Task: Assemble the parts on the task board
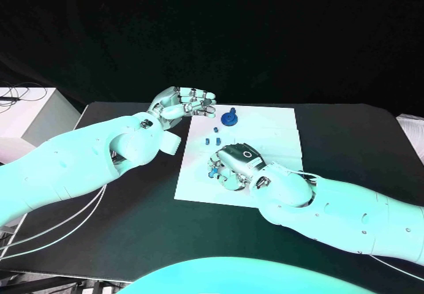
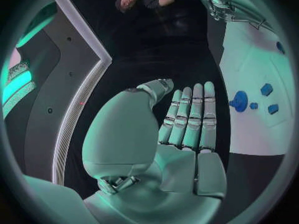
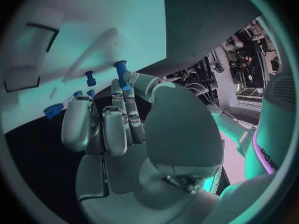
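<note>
Nearest the head camera, the right hand (image 1: 234, 164) lies low over the task board (image 1: 274, 131), fingers curled among loose blue parts (image 1: 211, 174); the wrist view shows one part at its fingertips, but whether it is gripped I cannot tell. Beyond that hand, several small pieces (image 1: 212, 139) lie scattered and a knobbed part (image 1: 231, 117) stands upright, so assembly looks barely begun. Off the board's edge, the left hand (image 1: 183, 102) hovers, fingers straight, holding nothing.

no readable text, labels or numbers anywhere except the letters 'arpa' on the robot
</note>
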